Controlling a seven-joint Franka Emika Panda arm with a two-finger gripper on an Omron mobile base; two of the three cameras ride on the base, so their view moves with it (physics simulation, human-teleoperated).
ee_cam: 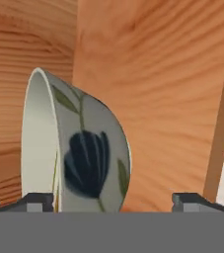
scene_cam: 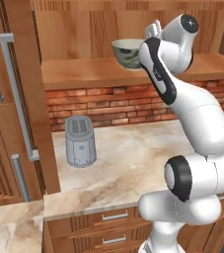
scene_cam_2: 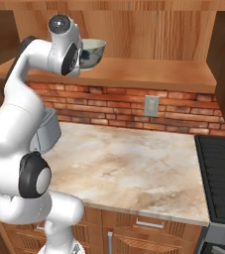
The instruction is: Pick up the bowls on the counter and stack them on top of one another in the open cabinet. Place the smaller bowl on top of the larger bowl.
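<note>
From the left base view, a pale bowl with dark blotches (scene_cam: 128,53) sits at the open cabinet (scene_cam: 93,69), on or just above its shelf board, with the arm's wrist beside it; the gripper itself is hidden behind the wrist. Below, the counter (scene_cam: 133,163) carries a grey toaster (scene_cam: 80,141) near the brick backsplash (scene_cam: 108,106), and no bowl lies on the stone that shows here. From the right base view, the same bowl (scene_cam_2: 91,53) is partly hidden by the hand, and the counter (scene_cam_2: 129,168) again shows no other bowl, though the arm covers part of it. A stovetop (scene_cam_2: 218,178) lies at the right. In the hand view, the bowl (ee_cam: 76,148) appears side-on, its rim near one fingertip (ee_cam: 34,201) while the other stands well apart, so the claw looks released, or at most loosely around the rim; I cannot tell whether it touches. I judge one bowl to be reaching the shelf. The olive-grey bowl cannot be made out, so the stacking can't be confirmed.
</note>
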